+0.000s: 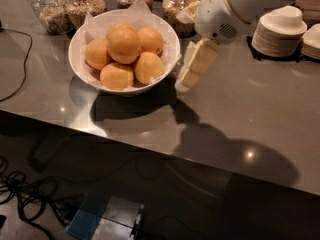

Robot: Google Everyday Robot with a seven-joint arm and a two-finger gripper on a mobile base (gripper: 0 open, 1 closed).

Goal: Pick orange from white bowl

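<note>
Well, oranges [123,44]: six of them, round and matte, pale orange under the warm light, each about the same in size.
Where they sit: heaped in the white bowl [73,59], five around the sides and one riding on top of the rest.
White bowl: wide, round and glossy, standing on the counter [240,109] near its back left, throwing a dark shadow forward.
Lining: crinkled white paper [142,9] under the fruit, its edges sticking up past the rim at the back and right.
Hand [184,84]: cream-coloured, slanting down and to the left from the big white arm [225,19], its tip just beside the bowl's right rim, outside the bowl and off the fruit.
Hand's state: wide open; nothing shows in it.
Jars [86,4]: four glass ones in a row behind the bowl, filled with brownish grainy stuff.
Dishes [277,31]: a stack of small white ones at the back right, well apart from the bowl.
</note>
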